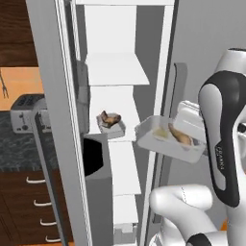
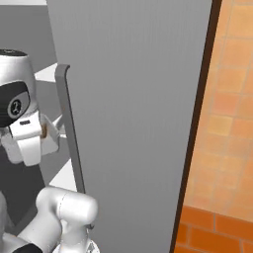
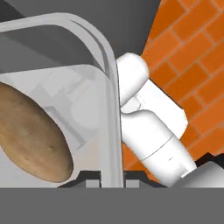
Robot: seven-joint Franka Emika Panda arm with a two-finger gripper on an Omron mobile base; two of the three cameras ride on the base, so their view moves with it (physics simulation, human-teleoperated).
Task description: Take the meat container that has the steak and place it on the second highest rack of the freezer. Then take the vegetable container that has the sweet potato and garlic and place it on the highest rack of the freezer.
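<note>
Hand view: gripper [image 3: 112, 180] is pinching the vegetable container [image 3: 111, 109] by its rim, jaws nearly closed with the clear wall running up between the tips. Sweet potato [image 3: 30, 135] is sitting inside, just beside the grip; garlic not discernible here.

Left base view: container [image 1: 166, 139] is hanging mid-air in front of the open freezer [image 1: 115, 72], roughly level with the second highest rack [image 1: 117, 69], where the meat container [image 1: 111, 126] with the steak [image 1: 110, 119] is resting. Looks like the right rack, but can't confirm the count.

Step in hand, as judged: lifting the veg container to the highest rack [image 1: 125, 2], well above the gripper. Advice: keep the tray level so contents aren't sliding, raise before going in, clear the shelf lip and door edge.

Container: shallow, translucent white, rounded corners. Potato is tan-brown, elongated, speckled skin.
</note>
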